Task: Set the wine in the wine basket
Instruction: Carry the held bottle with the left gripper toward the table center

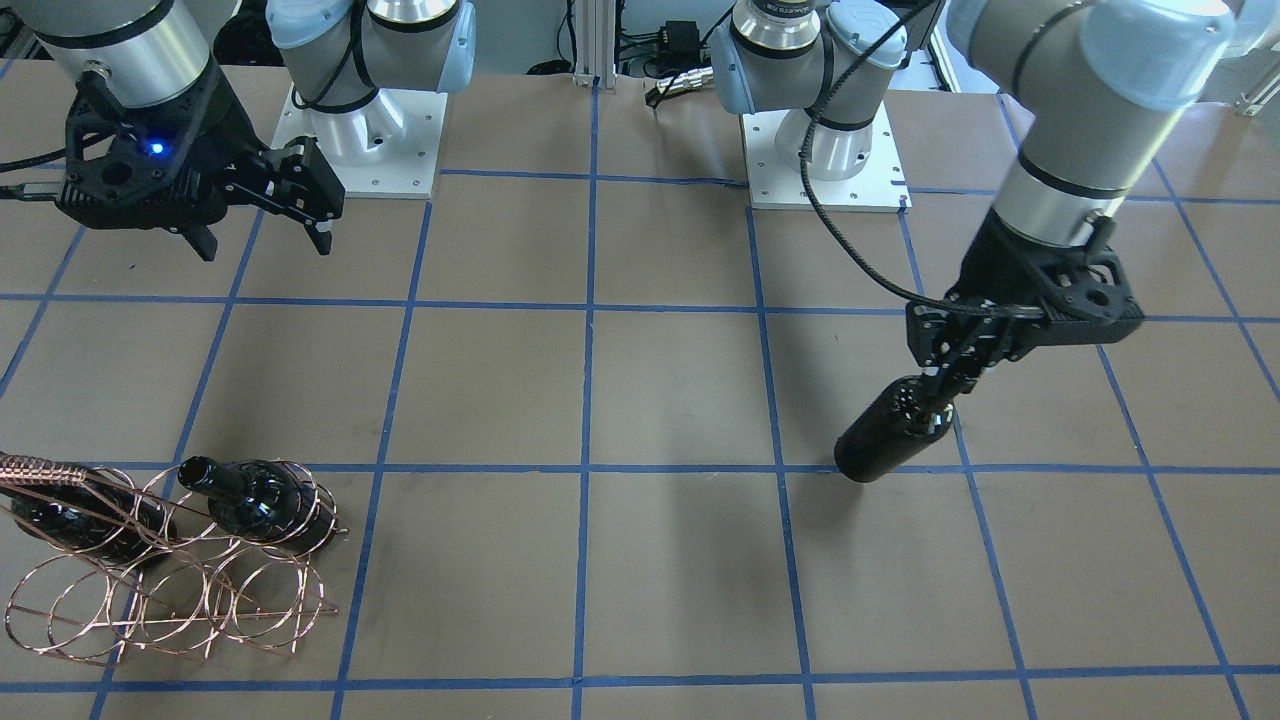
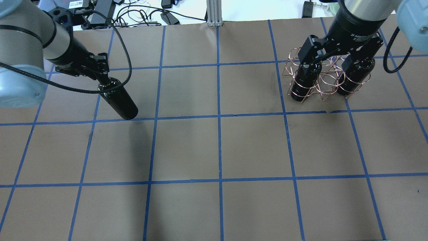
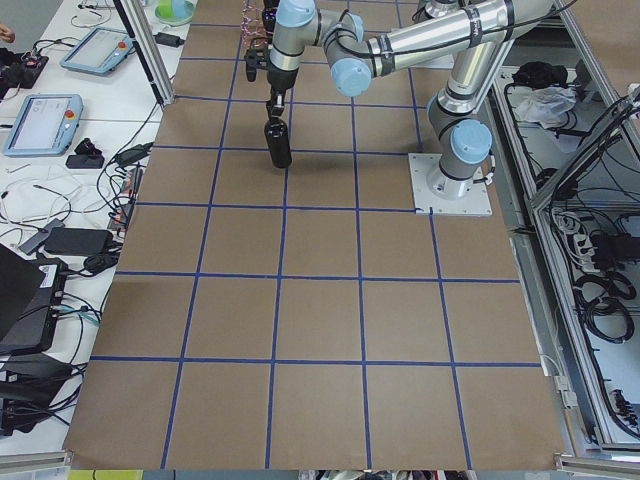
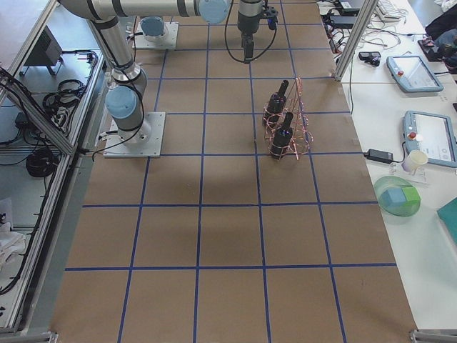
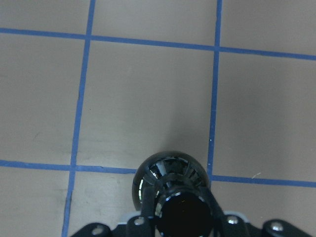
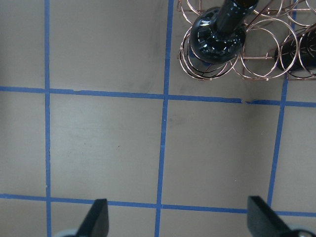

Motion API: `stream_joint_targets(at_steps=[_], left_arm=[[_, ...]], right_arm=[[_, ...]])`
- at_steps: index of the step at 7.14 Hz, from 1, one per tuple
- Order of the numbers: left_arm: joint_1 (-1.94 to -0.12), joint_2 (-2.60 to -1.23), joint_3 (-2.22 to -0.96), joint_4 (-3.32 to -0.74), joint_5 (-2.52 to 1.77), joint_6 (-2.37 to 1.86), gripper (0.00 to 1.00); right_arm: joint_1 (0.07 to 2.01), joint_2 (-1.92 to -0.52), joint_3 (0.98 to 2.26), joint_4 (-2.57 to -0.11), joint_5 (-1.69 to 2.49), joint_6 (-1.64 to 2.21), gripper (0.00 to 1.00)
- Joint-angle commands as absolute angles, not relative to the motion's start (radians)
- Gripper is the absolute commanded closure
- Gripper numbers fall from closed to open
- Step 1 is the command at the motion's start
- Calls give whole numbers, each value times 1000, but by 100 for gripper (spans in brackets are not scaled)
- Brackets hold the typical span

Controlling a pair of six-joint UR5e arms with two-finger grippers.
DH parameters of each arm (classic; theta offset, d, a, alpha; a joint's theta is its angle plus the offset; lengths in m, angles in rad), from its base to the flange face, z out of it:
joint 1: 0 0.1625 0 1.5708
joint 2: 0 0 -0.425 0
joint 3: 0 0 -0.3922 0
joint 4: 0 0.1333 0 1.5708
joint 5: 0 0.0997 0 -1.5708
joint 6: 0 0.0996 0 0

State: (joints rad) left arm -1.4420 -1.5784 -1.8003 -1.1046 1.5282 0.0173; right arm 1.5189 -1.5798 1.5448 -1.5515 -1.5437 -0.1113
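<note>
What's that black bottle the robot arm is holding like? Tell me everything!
The wine is a shiny, nearly black glass bottle, unlabelled, with a round body and slim neck. It is upright, its neck clamped from above in the left gripper. It is far across the table from the wine basket. Whether its base touches the table is unclear.

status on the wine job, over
Left gripper shut on wine, by the neck. Right gripper open, empty. Wine basket holds two bottles, room left; nothing seen between.
</note>
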Motion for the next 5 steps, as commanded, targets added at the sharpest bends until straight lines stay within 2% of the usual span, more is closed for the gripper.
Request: stream_joint_targets(at_steps=[1,5], left_arm=[[-1630,-1543,-1830,-1124,1548,-226,80],[-1945,-1562,-1832,-1124,1726,-702,81]], right_arm=[[1520,-1575,1548,-1559,-1549,-104,0],[1513,-1566,1554,-1565,-1566,-118,0]])
